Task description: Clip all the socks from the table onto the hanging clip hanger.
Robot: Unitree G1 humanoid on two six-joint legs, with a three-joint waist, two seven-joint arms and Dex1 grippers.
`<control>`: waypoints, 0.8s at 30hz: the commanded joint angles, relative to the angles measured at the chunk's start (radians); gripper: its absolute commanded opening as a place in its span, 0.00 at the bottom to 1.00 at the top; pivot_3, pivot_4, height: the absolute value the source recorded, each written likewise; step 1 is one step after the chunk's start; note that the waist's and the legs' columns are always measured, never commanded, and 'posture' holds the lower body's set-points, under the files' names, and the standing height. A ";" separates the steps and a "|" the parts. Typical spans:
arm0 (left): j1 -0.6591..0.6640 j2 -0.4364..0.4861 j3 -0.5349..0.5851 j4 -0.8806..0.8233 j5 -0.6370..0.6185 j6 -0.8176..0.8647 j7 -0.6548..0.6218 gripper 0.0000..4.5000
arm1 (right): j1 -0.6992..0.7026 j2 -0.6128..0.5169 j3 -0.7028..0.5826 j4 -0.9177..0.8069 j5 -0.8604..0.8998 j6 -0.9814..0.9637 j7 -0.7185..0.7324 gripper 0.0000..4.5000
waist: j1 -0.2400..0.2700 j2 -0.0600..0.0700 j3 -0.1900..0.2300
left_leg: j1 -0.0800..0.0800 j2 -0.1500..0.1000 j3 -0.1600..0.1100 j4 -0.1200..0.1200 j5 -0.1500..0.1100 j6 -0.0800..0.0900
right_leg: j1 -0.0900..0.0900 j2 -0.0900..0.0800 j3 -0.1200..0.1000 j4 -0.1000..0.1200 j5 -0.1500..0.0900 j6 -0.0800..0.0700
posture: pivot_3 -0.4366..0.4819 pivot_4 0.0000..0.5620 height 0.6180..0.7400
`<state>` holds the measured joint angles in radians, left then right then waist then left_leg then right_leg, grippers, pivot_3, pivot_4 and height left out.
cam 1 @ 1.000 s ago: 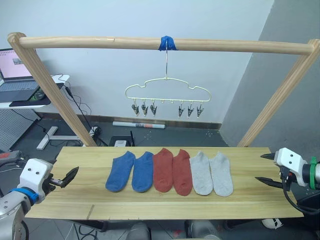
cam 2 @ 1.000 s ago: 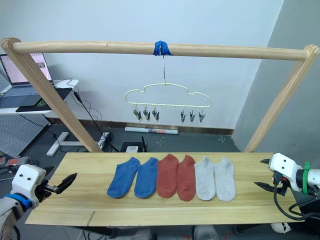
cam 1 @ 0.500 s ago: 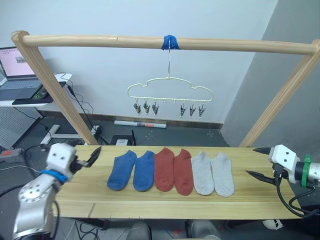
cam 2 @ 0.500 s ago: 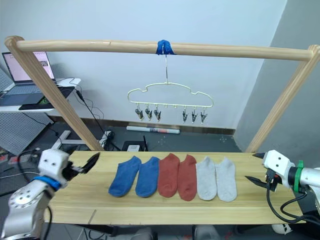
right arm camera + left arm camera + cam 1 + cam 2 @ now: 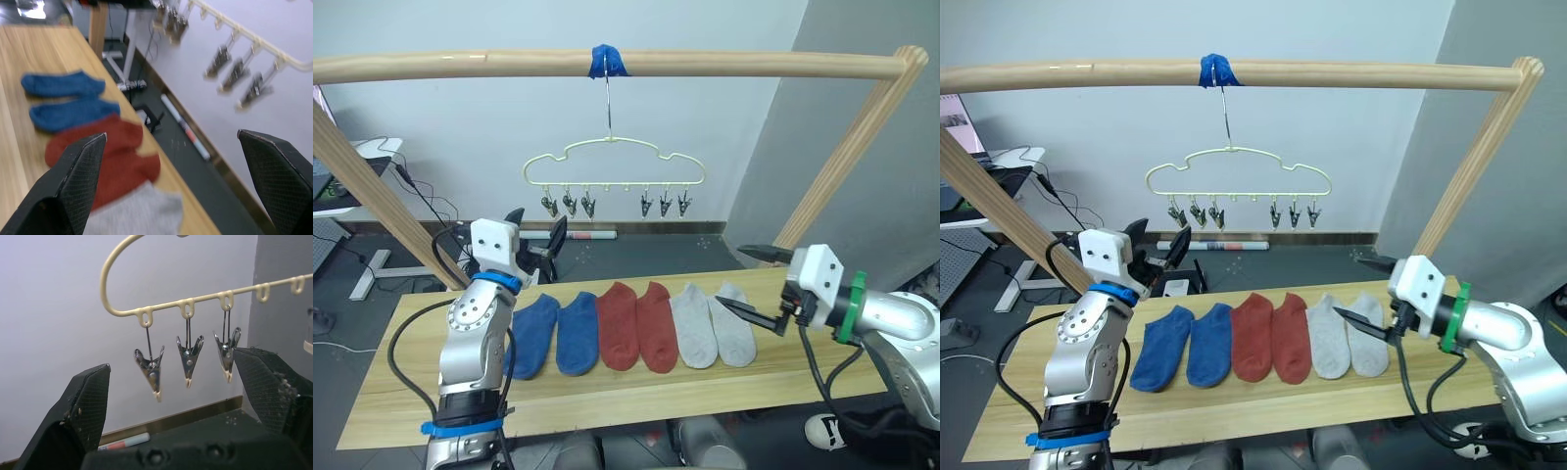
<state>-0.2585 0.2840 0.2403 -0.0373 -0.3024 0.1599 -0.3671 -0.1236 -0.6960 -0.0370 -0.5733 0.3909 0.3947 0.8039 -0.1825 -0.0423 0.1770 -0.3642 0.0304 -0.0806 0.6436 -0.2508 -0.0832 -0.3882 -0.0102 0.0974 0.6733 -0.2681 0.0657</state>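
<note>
Six soft ankle socks (image 5: 626, 327) lie on the light wooden table (image 5: 401, 397). Left gripper (image 5: 534, 231) spread at nine o'clock; right gripper (image 5: 751, 284) spread over grey socks, three o'clock.

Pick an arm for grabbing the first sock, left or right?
Right, probably. The right gripper is open and hovers high beside the grey socks on the table. The left gripper is open too, and raised toward the clip hanger, above the blue socks.
</note>
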 commanded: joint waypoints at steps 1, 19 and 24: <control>-0.032 -0.018 0.011 -0.001 -0.021 0.002 0.031 0.99 | -0.089 0.050 0.037 -0.047 0.030 0.071 -0.070 1.00 | -0.009 0.000 0.013 | 0.000 0.000 0.000 0.000 0.000 0.000 | 0.000 0.000 0.000 0.000 0.000 0.000 | 0.18 0.37 1.00; -0.116 -0.004 0.008 0.058 0.007 -0.038 0.071 0.46 | -0.158 0.097 0.082 -0.112 0.069 0.183 -0.135 1.00 | -0.010 0.007 0.060 | -0.022 0.000 0.000 0.000 -0.004 0.007 | -0.017 -0.001 -0.001 -0.011 0.004 -0.002 | 0.18 0.45 1.00; -0.141 -0.009 0.011 0.083 0.016 -0.082 0.079 0.46 | -0.178 0.104 0.094 -0.108 0.069 0.183 -0.139 1.00 | -0.011 0.007 0.069 | -0.022 0.000 0.000 0.000 -0.004 0.007 | -0.017 -0.001 0.000 -0.011 0.003 0.001 | 0.17 0.45 1.00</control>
<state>-0.3841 0.2711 0.2444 0.0607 -0.2908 0.1155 -0.2939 -0.2911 -0.5933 0.0622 -0.6469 0.4523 0.5847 0.6719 -0.1932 -0.0348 0.2456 -0.3867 0.0306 -0.0807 0.6436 -0.2549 -0.0764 -0.4051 -0.0108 0.0969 0.6625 -0.2654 0.0662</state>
